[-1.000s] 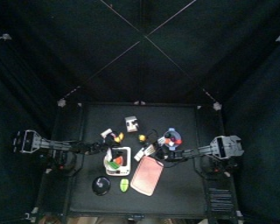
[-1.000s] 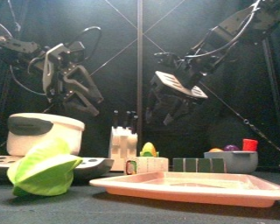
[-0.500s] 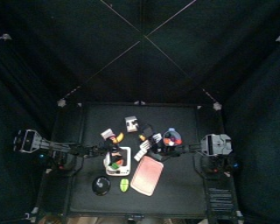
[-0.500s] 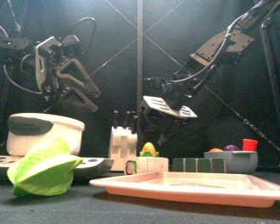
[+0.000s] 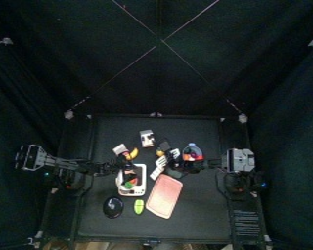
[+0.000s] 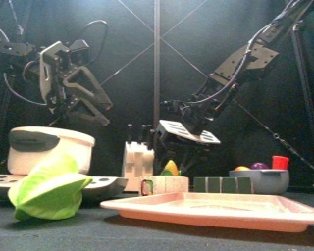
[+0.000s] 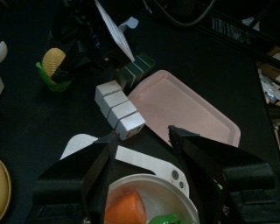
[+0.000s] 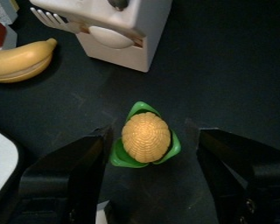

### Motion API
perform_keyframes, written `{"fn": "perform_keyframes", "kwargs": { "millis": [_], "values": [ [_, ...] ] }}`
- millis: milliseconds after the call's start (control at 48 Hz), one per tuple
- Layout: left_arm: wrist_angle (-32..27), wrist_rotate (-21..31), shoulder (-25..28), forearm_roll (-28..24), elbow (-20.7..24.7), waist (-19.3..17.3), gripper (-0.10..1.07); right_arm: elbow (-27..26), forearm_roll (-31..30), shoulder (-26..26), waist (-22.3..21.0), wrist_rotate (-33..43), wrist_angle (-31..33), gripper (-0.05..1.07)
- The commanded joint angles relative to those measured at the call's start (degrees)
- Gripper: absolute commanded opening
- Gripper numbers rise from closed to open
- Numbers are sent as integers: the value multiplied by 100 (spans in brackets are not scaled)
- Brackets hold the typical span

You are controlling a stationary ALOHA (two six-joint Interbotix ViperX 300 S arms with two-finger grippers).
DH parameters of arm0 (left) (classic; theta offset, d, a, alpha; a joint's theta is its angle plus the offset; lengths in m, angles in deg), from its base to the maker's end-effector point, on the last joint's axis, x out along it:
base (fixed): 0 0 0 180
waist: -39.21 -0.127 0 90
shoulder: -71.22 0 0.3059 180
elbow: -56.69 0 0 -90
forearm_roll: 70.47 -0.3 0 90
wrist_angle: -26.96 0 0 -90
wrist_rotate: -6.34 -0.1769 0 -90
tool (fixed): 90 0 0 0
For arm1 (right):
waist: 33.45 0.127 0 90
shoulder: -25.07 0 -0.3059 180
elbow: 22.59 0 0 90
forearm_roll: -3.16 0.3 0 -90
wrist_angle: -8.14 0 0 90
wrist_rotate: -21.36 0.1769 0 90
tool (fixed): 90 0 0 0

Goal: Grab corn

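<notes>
Right hand [image 8: 146, 188]: spread wide and empty, pointing down at the tabletop [image 8: 224, 70]; judged to be lined up for a straight descent, one jaw to pass on either side of the target.
Corn [image 8: 146, 138]: a yellow cob in a green husk, standing upright on the tabletop, seen end-on between the two jaws and apart from both; not yet touched.
Corn in front view [image 6: 169, 169]: only its top shows, behind a row of small blocks [image 6: 167, 185], just below the lowered right hand [image 6: 188, 137].
Neighbours: a white caddy [image 8: 113, 26] and a banana [image 8: 22, 59] lie beyond the corn, near but clear of it, so the approach from above looks unobstructed.
Left hand [image 7: 143, 149]: released, holding nothing, hanging above a white bowl [image 7: 130, 171]; it rests off to the left side, well apart from the corn [image 7: 52, 63].
Pink tray [image 6: 226, 208]: lies at the tabletop's front, empty as far as shows.
</notes>
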Motion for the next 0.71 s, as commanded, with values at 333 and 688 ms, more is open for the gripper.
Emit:
{"fn": "perform_keyframes", "kwargs": {
  "millis": [333, 688],
  "values": [
    [53, 0, -35, 97, 26, 0, 87, -35, 123, 167, -53, 0, -26, 78],
    [53, 0, -26, 220, -9, 0, 87, -53, 105, 229, -53, 0, -26, 72]
  ]
}}
